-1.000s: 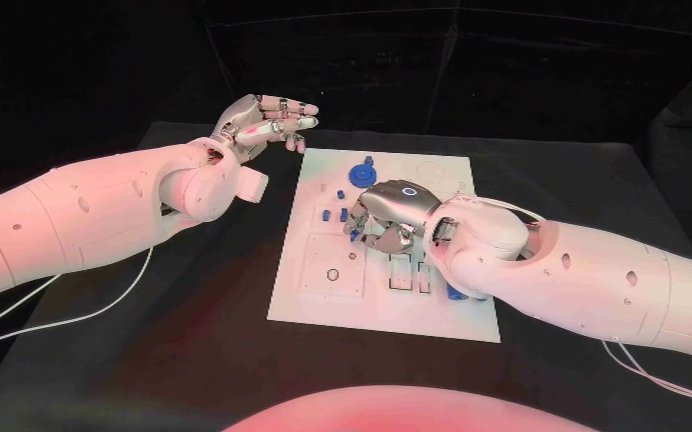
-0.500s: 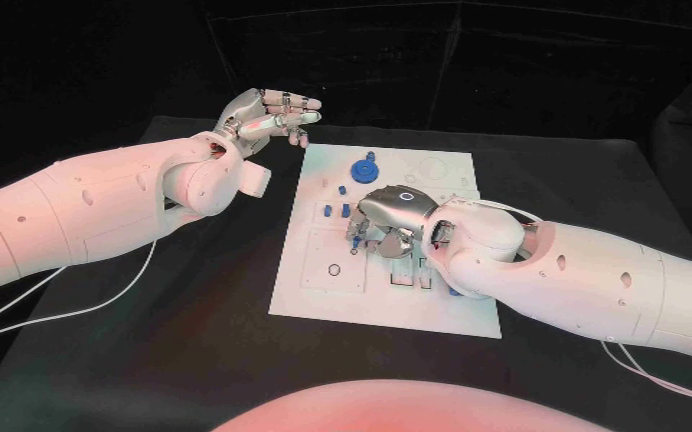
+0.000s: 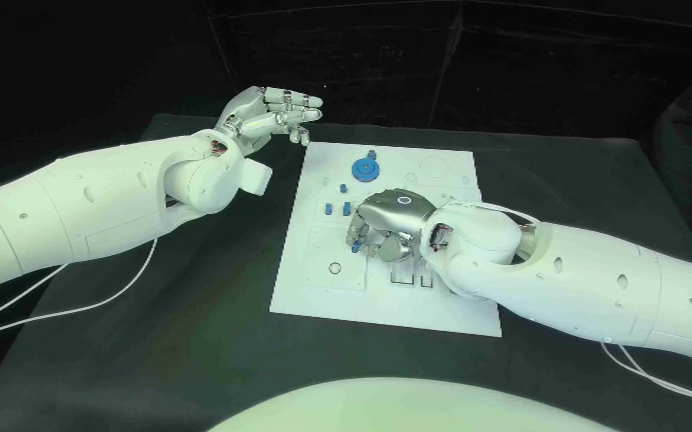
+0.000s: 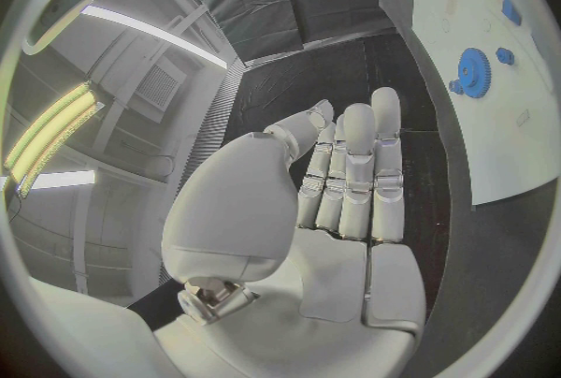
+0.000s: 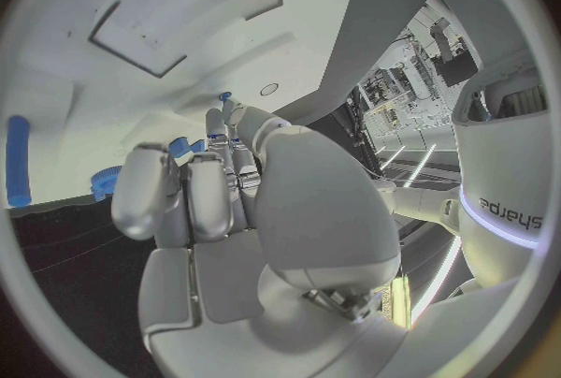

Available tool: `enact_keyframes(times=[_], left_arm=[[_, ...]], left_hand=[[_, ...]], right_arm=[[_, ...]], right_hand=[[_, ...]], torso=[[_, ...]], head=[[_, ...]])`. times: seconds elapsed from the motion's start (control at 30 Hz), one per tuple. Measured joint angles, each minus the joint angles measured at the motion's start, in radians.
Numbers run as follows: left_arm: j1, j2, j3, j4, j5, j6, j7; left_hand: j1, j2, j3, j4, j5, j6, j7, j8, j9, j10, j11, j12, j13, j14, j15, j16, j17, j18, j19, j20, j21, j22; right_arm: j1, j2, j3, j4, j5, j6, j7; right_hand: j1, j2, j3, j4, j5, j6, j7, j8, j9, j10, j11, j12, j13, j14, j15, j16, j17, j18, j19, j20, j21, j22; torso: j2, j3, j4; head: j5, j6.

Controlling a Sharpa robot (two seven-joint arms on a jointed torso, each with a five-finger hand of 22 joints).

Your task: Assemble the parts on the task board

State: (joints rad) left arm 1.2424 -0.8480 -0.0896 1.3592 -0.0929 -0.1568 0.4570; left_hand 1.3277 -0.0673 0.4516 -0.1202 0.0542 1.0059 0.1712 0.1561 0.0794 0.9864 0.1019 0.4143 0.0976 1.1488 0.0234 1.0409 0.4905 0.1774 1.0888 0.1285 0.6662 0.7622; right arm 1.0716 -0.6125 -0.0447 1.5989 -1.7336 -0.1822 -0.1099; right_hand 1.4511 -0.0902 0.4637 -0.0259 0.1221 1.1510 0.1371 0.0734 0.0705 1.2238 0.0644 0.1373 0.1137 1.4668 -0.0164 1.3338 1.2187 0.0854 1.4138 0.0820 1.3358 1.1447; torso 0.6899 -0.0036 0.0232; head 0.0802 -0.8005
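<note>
Lying mid-desk (image 3: 173, 332), the task board (image 3: 433, 307) carried a blue gear (image 3: 366, 168) seated near its far edge and small blue parts (image 3: 333, 209) beside it; several recesses looked unfilled, so assembly seemed partial. Right hand (image 3: 387, 224) hovered over the board's middle, fingers curled, apparently pinching a blue part (image 5: 179, 149). Left hand (image 3: 268, 115) hung beyond the board's far left corner, fingers together, empty.

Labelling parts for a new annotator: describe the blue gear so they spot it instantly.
Start at the white task board mid-table. The blue gear lies near its far edge, beyond the right hand. It is the only round, toothed disc; the blue pieces beside it are far smaller.
</note>
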Motion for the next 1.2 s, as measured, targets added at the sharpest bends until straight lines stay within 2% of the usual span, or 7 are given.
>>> enact_keyframes(times=[0.53,0.73,0.83,0.9,0.97,1.07,1.2], left_arm=[[0.000,0.000,0.000,-0.003,0.000,0.003,-0.002],[0.000,0.000,0.000,-0.003,0.001,0.004,-0.003],[0.000,-0.001,0.000,-0.003,0.001,0.005,-0.003],[0.000,-0.001,0.000,-0.003,0.001,0.006,-0.004],[0.000,-0.002,0.000,-0.003,0.001,0.007,-0.004],[0.000,-0.002,0.000,-0.003,0.001,0.008,-0.007],[0.000,-0.003,0.000,-0.002,0.001,0.012,-0.015]], left_hand=[[0.000,0.000,0.000,0.000,0.000,0.000,0.000,0.000,0.000,0.000,0.000,0.000,0.000,0.000,0.000,0.000,0.000,0.000,0.000,0.000,0.000,0.000],[0.000,0.000,0.000,0.000,0.000,0.000,0.000,0.000,0.000,0.000,0.000,0.000,0.000,0.000,0.000,0.000,0.000,0.000,0.000,0.000,0.000,0.000],[0.000,0.000,0.000,0.000,0.000,0.000,0.000,0.000,0.000,0.000,0.000,0.005,0.000,0.000,0.000,0.000,-0.001,0.000,0.000,0.000,0.000,-0.001],[0.000,0.000,0.000,0.000,0.000,0.000,0.000,0.000,0.000,0.000,0.000,0.005,0.000,0.000,0.000,0.000,-0.002,0.000,0.000,0.000,0.000,-0.001],[0.000,0.000,0.000,0.000,0.000,0.000,0.000,0.000,0.000,0.000,0.000,0.005,0.000,0.000,0.000,0.000,-0.002,0.000,0.000,0.000,0.000,-0.001],[0.000,0.000,0.000,0.000,0.000,0.000,0.000,0.000,0.000,0.000,0.000,0.005,0.000,0.000,0.000,0.000,-0.002,0.000,0.000,0.000,0.000,-0.001],[0.000,0.000,0.000,0.000,0.000,0.000,0.000,0.004,0.000,0.000,0.000,0.005,0.000,0.000,0.000,0.000,-0.003,0.000,0.000,0.000,0.000,-0.001]], right_arm=[[-0.006,0.011,-0.001,-0.014,-0.011,0.001,-0.001],[-0.006,0.016,-0.001,-0.018,-0.016,0.011,-0.002],[-0.007,0.018,-0.001,-0.021,-0.017,0.017,-0.002],[-0.007,0.018,-0.001,-0.024,-0.017,0.020,-0.002],[-0.007,0.018,-0.001,-0.025,-0.017,0.020,-0.001],[-0.007,0.017,-0.001,-0.026,-0.017,0.015,0.000],[-0.008,0.011,-0.002,-0.025,-0.015,-0.007,0.006]], right_hand=[[-0.004,0.004,0.000,0.000,0.000,0.000,0.000,0.003,-0.001,0.000,0.000,-0.004,0.000,0.000,0.000,0.000,-0.001,0.000,0.000,0.000,0.000,0.000],[-0.040,-0.010,-0.003,0.003,0.001,-0.001,0.001,0.002,0.000,0.000,0.000,-0.014,-0.005,0.000,0.000,0.000,-0.006,0.000,0.000,0.000,0.000,-0.006],[-0.071,-0.020,-0.016,0.016,0.009,-0.027,0.010,-0.008,-0.001,-0.030,0.011,-0.033,-0.016,0.000,0.000,-0.002,-0.017,0.000,-0.004,0.004,-0.007,-0.016],[-0.092,-0.039,-0.028,0.028,0.009,-0.062,0.021,-0.010,-0.006,-0.065,0.024,-0.051,-0.026,0.000,0.015,-0.014,-0.032,0.000,-0.013,0.013,-0.020,-0.034],[-0.106,-0.053,-0.042,0.033,0.009,-0.097,0.028,-0.010,-0.008,-0.094,0.032,-0.062,-0.034,0.000,0.018,-0.019,-0.042,0.000,-0.020,0.020,-0.029,-0.050],[-0.108,-0.055,-0.052,0.033,0.009,-0.124,0.034,-0.010,-0.008,-0.116,0.041,-0.065,-0.042,-0.004,0.022,-0.024,-0.053,0.000,-0.027,0.027,-0.043,-0.072],[-0.108,-0.055,-0.056,0.028,0.009,-0.129,0.032,-0.010,-0.008,-0.117,0.041,-0.066,-0.043,-0.004,0.022,-0.031,-0.064,0.000,-0.027,0.027,-0.043,-0.079]], torso=[[0.000,-0.0005,0.0007],[0.000,-0.0007,0.0007],[0.000,-0.0008,0.0007],[-0.001,-0.0008,0.0006],[-0.001,-0.0008,0.0006],[-0.001,-0.0008,0.0004],[-0.001,-0.0005,0.0001]], head=[[0.002,-0.003],[0.002,-0.004],[0.002,-0.005],[0.002,-0.005],[0.001,-0.005],[0.001,-0.006],[0.000,-0.006]])
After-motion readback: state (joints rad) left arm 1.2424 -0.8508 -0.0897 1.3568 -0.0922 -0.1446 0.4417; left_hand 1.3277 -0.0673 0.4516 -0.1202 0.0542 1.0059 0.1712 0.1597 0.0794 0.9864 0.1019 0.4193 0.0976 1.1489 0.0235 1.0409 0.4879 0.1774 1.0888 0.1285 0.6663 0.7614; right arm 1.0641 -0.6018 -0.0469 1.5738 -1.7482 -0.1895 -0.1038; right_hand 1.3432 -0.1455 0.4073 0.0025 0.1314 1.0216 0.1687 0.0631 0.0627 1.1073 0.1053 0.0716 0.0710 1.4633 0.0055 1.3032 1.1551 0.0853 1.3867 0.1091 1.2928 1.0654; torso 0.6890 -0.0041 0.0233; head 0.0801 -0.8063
